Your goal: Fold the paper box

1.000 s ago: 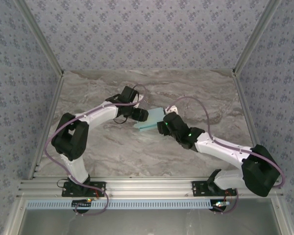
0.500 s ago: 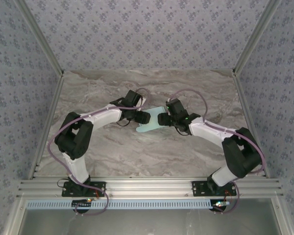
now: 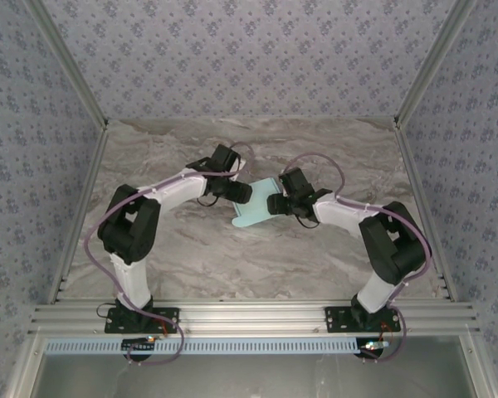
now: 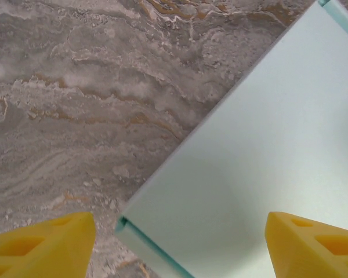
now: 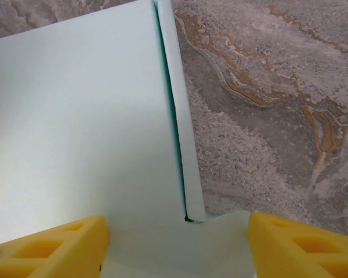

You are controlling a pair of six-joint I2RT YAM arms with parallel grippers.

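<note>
The paper box (image 3: 254,213) is pale cyan card lying flat on the marble table, between the two grippers. My left gripper (image 3: 241,193) hangs over its upper left end. In the left wrist view its yellow fingers (image 4: 42,243) stand wide apart around (image 4: 180,246), open, with a folded corner of the paper box (image 4: 261,150) between them. My right gripper (image 3: 275,204) is at the box's right end, also open (image 5: 177,246). Below it I see a broad panel (image 5: 75,116), a narrow side flap (image 5: 184,150) past a slit, and a small tab (image 5: 223,240).
The marble table (image 3: 191,249) is walled by patterned panels (image 3: 249,58) at the back and sides. An aluminium rail (image 3: 249,316) runs along the near edge, where the arm bases are bolted. Bare marble lies all round the box.
The right arm has drawn in its elbow, lowering its gripper at the box's right end. The left gripper shifted slightly. The box barely moved.
</note>
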